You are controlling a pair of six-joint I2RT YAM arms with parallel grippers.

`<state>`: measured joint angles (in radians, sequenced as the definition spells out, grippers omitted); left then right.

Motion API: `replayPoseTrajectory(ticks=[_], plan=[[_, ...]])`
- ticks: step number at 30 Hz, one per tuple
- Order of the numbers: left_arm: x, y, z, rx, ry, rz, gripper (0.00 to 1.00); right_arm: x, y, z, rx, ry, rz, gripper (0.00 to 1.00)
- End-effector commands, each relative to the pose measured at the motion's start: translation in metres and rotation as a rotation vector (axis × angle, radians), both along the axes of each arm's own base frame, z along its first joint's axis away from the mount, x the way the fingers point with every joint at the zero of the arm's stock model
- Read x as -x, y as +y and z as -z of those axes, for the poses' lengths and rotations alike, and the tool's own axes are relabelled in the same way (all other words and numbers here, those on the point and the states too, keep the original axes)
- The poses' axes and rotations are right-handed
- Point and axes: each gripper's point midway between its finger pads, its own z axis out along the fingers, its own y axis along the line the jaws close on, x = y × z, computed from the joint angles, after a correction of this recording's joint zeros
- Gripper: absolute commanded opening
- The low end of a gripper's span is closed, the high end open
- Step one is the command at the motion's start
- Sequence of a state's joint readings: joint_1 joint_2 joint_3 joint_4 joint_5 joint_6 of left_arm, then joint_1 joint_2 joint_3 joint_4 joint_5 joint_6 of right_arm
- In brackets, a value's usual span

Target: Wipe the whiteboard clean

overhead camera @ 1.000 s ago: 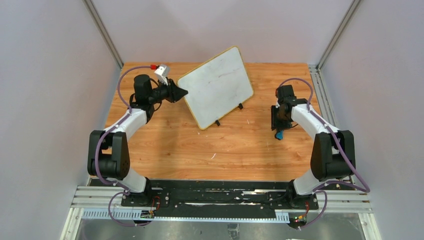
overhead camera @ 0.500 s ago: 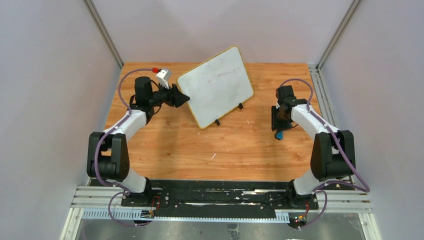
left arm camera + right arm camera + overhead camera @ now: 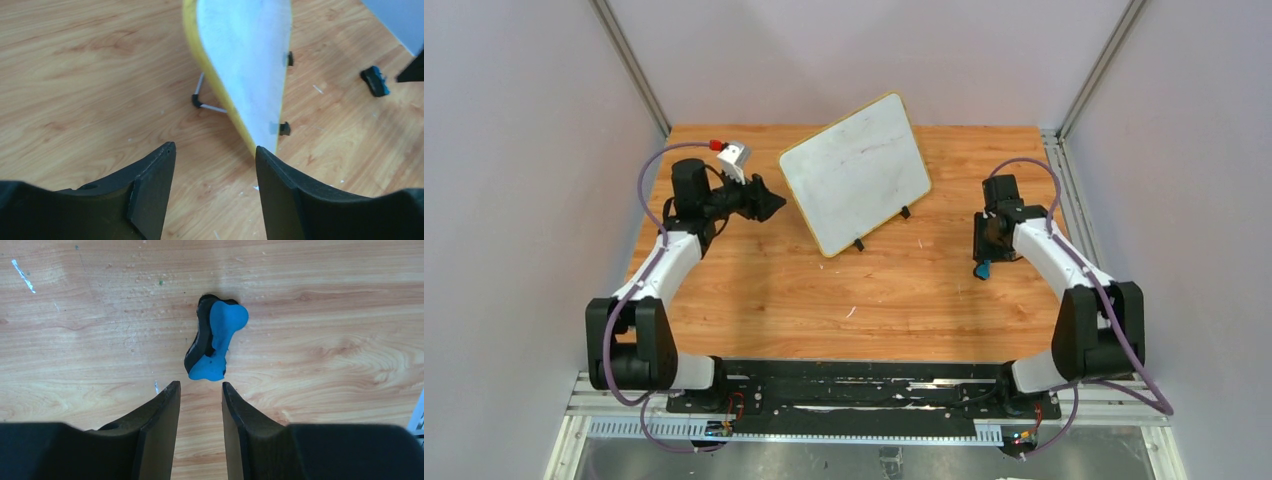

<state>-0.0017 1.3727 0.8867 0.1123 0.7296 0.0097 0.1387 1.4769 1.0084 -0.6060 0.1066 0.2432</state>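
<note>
Three pale grey walls (image 3: 514, 200) enclose a wooden plank counter (image 3: 824, 290). Toward its far edge, a yellow-rimmed white whiteboard (image 3: 854, 170) stands tilted on black feet. The left gripper (image 3: 215, 150) gapes wide and empty beside it. The right gripper (image 3: 200, 385) is narrowly parted and empty, near a small blue-and-black eraser (image 3: 212, 340) by the right edge.

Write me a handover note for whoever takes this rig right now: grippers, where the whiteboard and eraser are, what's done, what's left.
Left gripper: open, empty, just off the whiteboard's side edge, not touching.
Right gripper: open, empty, poised over the blue eraser, which lies on the table.
Whiteboard: propped tilted on its feet, back centre.
Done: most of the face looks clean; a faint reddish streak shows.
Left: pick up the eraser, wipe that off.
</note>
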Motion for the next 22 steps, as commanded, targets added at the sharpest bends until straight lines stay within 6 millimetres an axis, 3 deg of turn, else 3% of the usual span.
replayPoseTrajectory(ticks=[1, 5, 7, 14, 18, 22], plan=[[0.004, 0.034, 0.004, -0.099, -0.025, -0.13, 0.67, 0.003, -0.012, -0.019, 0.027, -0.101, 0.069, 0.36], [0.004, 0.065, 0.004, -0.181, -0.074, -0.309, 0.91, 0.003, -0.01, -0.033, 0.006, -0.181, 0.078, 0.37], [0.004, 0.078, 0.005, -0.205, -0.087, -0.384, 0.96, 0.004, -0.013, -0.036, 0.013, -0.2, 0.092, 0.37], [0.004, 0.103, 0.031, -0.255, -0.059, -0.523, 0.98, 0.011, -0.014, -0.025, 0.016, -0.179, 0.114, 0.35], [0.007, 0.106, 0.047, -0.273, -0.044, -0.533, 0.98, 0.012, -0.009, -0.024, -0.016, -0.221, 0.089, 0.34], [0.009, 0.106, 0.051, -0.271, -0.047, -0.537, 0.98, 0.01, -0.007, -0.029, -0.031, -0.251, 0.088, 0.35]])
